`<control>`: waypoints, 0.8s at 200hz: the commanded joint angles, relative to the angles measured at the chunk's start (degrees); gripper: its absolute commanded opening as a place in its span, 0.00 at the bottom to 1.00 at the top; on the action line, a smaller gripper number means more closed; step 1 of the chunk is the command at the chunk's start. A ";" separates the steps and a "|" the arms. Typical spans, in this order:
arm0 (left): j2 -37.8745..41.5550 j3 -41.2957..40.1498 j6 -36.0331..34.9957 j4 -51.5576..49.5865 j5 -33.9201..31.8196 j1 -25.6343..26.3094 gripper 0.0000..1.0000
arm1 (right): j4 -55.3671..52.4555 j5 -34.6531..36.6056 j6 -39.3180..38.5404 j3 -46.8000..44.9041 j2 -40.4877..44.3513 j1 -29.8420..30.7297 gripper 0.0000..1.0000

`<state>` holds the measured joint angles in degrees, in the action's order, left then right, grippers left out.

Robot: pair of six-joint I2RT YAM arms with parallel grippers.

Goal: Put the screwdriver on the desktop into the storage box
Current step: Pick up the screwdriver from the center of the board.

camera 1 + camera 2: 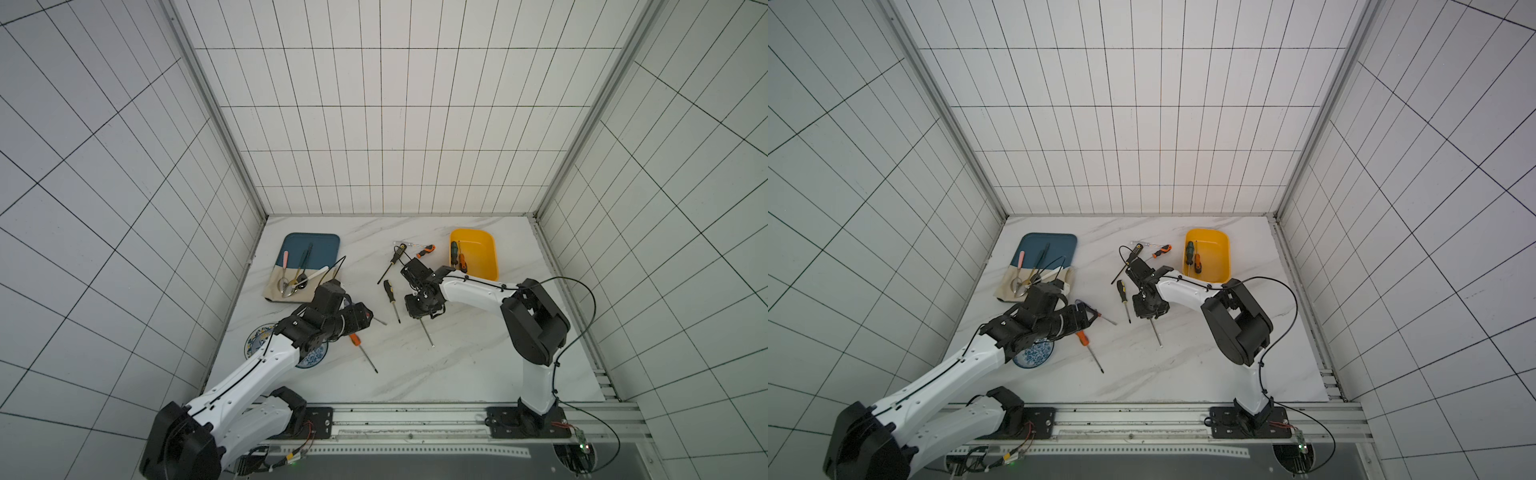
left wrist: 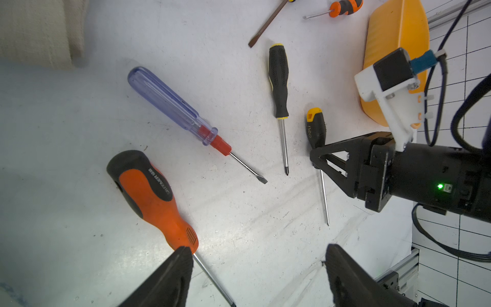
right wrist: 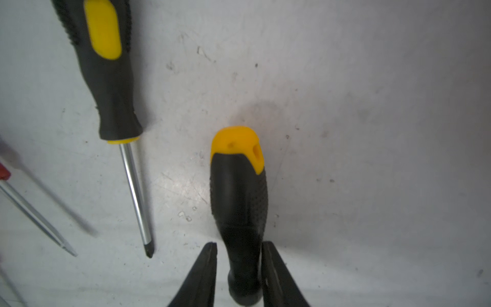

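Two tapered fingers (image 3: 276,273) of the right tool (image 3: 239,244) flank the dimpled yellow-capped screwdriver (image 3: 237,191), grip uncertain; left tool (image 2: 257,247) gapes.

plate (image 1: 254,338) half hidden, left arm (image 1: 266,361) above

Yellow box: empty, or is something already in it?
Not empty. In both top views the box holds two tools lying flat: a green-handled screwdriver and an orange-handled screwdriver.

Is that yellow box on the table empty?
No: a green-handled screwdriver and an orange-handled screwdriver lie inside the storage box.
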<state>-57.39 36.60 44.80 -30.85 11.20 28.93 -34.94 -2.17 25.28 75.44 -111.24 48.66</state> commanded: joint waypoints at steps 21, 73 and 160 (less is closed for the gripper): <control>0.94 -0.56 -0.06 0.70 0.14 -0.28 0.83 | -2.59 2.54 -0.40 1.65 -1.55 0.91 0.31; 0.87 -0.72 -0.06 0.70 0.14 -0.36 0.83 | -2.44 2.94 -0.66 1.38 -2.13 0.99 0.20; -0.21 -0.26 -0.33 3.09 3.01 -0.23 0.82 | -3.55 3.39 -2.58 1.93 5.21 -1.68 0.11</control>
<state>-57.28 36.38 44.77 -30.46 12.47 28.80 -36.27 -0.14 23.94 75.55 -110.80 48.62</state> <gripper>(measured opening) 0.825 0.226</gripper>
